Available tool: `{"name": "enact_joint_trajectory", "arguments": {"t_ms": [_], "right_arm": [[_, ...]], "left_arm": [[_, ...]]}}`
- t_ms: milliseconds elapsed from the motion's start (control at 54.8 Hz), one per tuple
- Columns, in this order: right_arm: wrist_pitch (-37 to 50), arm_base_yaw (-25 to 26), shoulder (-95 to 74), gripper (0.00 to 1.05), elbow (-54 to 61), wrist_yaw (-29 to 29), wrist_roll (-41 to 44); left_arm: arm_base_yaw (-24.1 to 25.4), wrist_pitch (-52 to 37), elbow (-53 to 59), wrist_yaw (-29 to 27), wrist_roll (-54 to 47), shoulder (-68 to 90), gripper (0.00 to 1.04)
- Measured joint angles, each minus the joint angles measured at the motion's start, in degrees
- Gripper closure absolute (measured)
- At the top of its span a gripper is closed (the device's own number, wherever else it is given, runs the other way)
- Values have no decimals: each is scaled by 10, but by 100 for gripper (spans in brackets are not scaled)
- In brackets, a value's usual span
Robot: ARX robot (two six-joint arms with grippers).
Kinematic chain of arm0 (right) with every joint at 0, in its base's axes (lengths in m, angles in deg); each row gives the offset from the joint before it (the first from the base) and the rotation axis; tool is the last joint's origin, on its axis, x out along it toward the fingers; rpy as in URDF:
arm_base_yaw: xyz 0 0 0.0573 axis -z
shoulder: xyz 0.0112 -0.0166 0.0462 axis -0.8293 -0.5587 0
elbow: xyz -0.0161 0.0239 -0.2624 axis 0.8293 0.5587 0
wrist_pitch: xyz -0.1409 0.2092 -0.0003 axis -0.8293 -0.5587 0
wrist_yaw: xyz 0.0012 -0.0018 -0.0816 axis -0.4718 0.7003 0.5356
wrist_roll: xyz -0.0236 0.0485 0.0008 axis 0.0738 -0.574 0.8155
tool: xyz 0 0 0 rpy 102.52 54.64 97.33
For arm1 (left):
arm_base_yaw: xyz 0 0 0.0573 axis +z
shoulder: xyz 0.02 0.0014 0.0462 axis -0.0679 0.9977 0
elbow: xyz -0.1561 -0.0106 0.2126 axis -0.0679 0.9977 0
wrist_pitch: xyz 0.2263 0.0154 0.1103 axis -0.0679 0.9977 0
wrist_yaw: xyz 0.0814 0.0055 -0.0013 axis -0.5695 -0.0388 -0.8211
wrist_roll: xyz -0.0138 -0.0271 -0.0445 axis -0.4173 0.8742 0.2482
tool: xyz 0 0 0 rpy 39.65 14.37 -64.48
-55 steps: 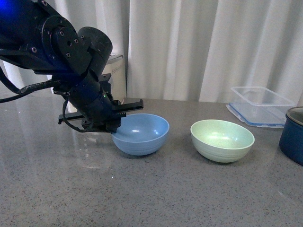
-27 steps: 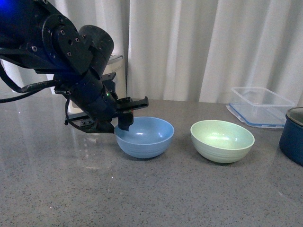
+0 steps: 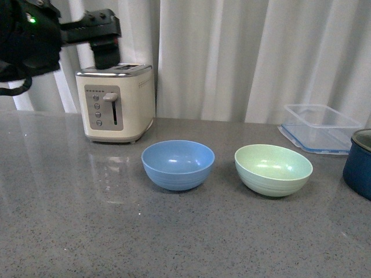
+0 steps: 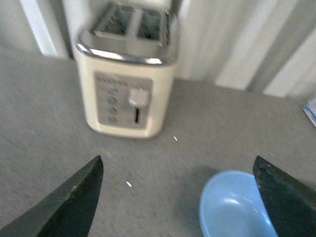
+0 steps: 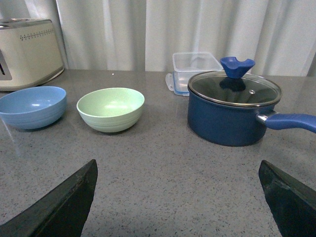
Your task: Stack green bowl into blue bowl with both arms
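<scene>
Gaping wide, holding nothing: left gripper (image 4: 177,158), with matte sky-toned blue bowl (image 3: 178,165) below and to its right. Beside that, not touching, pale mint green bowl (image 3: 273,169), faintly ridged low down, ahead-left of wide-spread, empty right gripper (image 5: 177,162).

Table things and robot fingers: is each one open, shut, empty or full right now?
Blue bowl: upright, empty, nothing holding it.
Green bowl: upright, empty, beside the blue one, not touching.
Pot: lid on.
Clear box: no lid on top, looks empty.
Toaster: lever up, slots empty.
Left fingers: wide open, holding nothing.
Right fingers: wide open, holding nothing.
</scene>
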Motion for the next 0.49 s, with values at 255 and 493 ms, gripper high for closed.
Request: {"name": "enact_joint_trajectory", "arguments": {"t_ms": [255, 493], "right_arm": [[0, 0, 0, 10, 0, 0, 0], [0, 0, 0, 10, 0, 0, 0]], "left_arm": [[33, -190, 233, 24, -56, -85, 58], [60, -241, 370, 48, -64, -176, 99]]}}
